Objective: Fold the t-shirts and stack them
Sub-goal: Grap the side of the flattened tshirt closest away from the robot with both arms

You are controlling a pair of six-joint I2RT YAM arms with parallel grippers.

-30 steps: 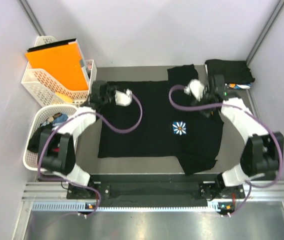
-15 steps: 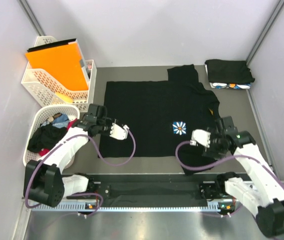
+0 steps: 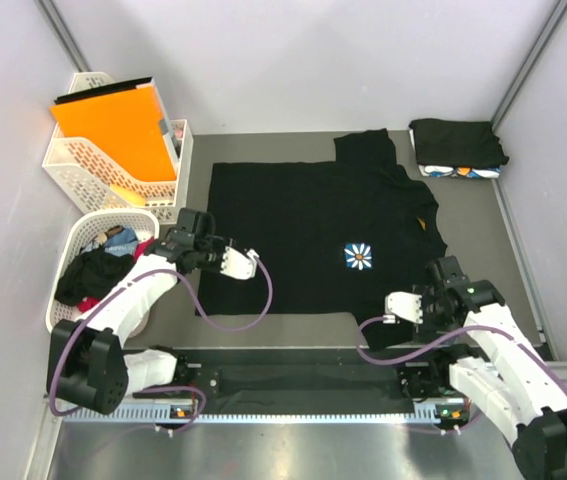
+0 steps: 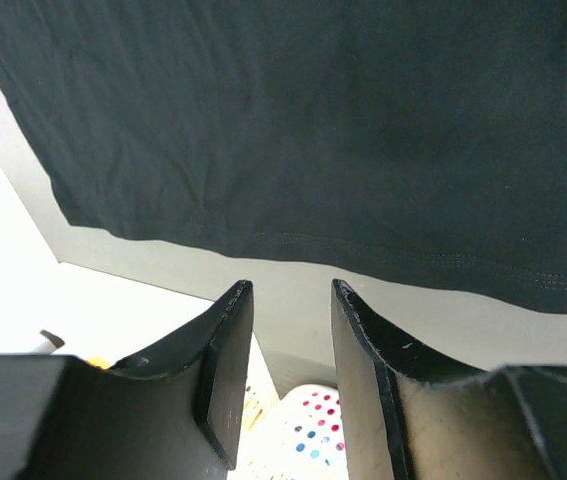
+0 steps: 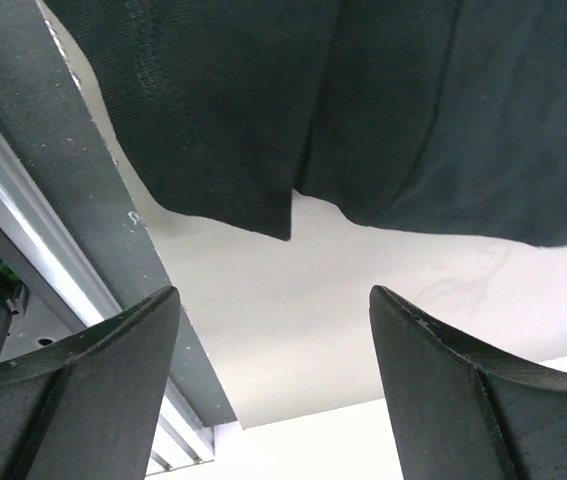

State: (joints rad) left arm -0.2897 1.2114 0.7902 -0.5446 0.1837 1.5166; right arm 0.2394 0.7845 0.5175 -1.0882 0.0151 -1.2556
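Note:
A black t-shirt (image 3: pixel 303 230) with a white-and-blue flower print (image 3: pixel 359 256) lies spread flat on the table. My left gripper (image 3: pixel 198 248) hovers at the shirt's left edge. In the left wrist view its jaws (image 4: pixel 290 290) stand open and empty, just short of the shirt's hem (image 4: pixel 313 120). My right gripper (image 3: pixel 443 295) is by the shirt's near right corner, low over the table. It is wide open (image 5: pixel 273 295) with nothing between the fingers, and the black cloth (image 5: pixel 413 100) lies ahead of it.
A stack of folded t-shirts (image 3: pixel 458 143) sits at the back right. A round white basket (image 3: pixel 73 240) holding more shirts stands at the left. Behind it a lattice basket (image 3: pixel 73 170) holds the orange folder (image 3: pixel 113 125). The metal rail (image 3: pixel 303 385) runs along the near edge.
Both arms have drawn back from the shirt's far edge to its near half. The right gripper has kept moving toward the front edge and opened wider; the left has barely moved lately.

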